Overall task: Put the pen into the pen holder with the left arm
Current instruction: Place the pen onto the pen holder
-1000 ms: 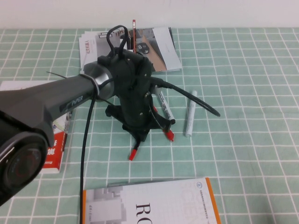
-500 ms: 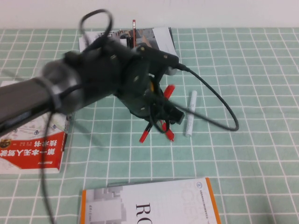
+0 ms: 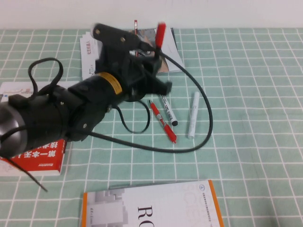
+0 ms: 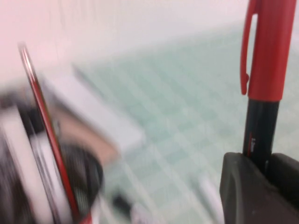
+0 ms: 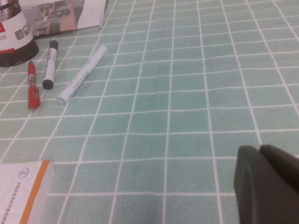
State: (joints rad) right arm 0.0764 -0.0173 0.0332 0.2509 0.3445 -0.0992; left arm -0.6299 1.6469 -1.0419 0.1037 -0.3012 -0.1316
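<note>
We are seeing the left tool (image 3: 152,56) raised above the far part of the table (image 3: 246,85), over the open magazine (image 3: 94,49), and it is gripping the pen (image 3: 160,35) by its black barrel. The pen is standing nearly upright in the tool, with the red cap pointing up and clear of the fingers (image 4: 243,186), which are closing tightly around the lower barrel. The pen holder (image 5: 14,35) is sitting on the table near the magazine; in the high view the left arm (image 3: 71,109) is covering most of it, and a thin red stick (image 3: 135,26) is rising from it just beside the tool. On the table nearby a red pen (image 3: 162,121), a black-capped marker (image 3: 168,109) and a white marker (image 3: 192,115) are lying side by side. The right tool (image 5: 266,182) is hovering low over the table, well apart, and we cannot tell how its fingers are standing.
</note>
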